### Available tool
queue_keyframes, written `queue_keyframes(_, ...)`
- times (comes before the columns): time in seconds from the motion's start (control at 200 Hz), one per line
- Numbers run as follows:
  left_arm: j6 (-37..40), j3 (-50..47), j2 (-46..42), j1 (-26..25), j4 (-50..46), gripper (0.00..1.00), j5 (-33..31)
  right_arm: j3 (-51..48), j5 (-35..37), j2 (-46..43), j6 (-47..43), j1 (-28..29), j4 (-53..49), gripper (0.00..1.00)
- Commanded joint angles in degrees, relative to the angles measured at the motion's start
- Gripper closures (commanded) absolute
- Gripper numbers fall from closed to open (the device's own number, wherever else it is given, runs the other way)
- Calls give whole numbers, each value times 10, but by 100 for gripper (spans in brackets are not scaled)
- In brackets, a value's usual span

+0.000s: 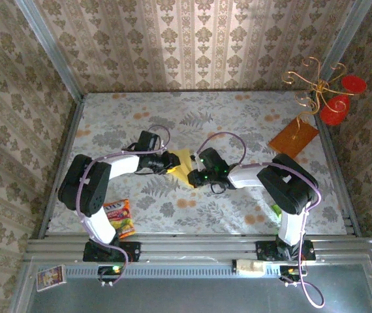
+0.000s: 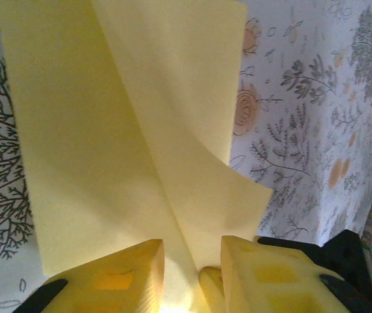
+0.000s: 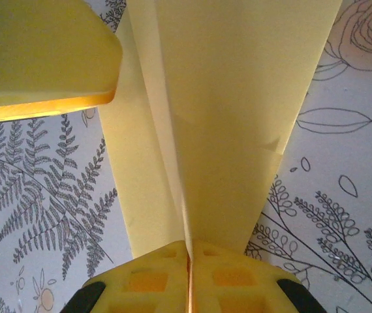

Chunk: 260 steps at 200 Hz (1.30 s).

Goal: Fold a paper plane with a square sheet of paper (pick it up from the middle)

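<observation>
Now, keep right pincer (image 3: 188, 251) pressed together on the centre crease of the paper (image 1: 183, 162), held at the middle of the tabletop (image 1: 173, 218) between both arms. Bring left pincer (image 2: 192, 254), slightly spread astride the fold and apparently clamping nothing, squarely onto that crease before pulling. Slide with even pressure; avoid twisting, or risk a tear or a skewed wing. As for pose: reaching inward from the near edge, elbows bent, wrists low and facing each other, almost touching.
</observation>
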Motion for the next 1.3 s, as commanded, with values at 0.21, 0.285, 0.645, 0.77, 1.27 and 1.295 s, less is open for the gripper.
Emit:
queue_keyframes(0.21,10,-7,33,0,39,54,14,-21,-12,2,-21,-9,-77,88)
queue_keyframes(0.285,12,-3,37,-1,28,52,10,-20,-14,0,-20,-9,-79,87)
queue_keyframes(0.645,73,47,57,-37,-129,46,-79,5,-27,-16,9,-9,-119,82)
queue_keyframes(0.77,75,50,62,-40,-135,44,-85,22,-32,-17,26,-8,-137,81)
queue_keyframes(1.27,80,64,67,-45,-154,39,-90,48,-27,-1,58,-4,-171,84)
queue_keyframes(1.295,80,64,64,-45,-153,39,-90,49,-28,-1,57,-4,-169,85)
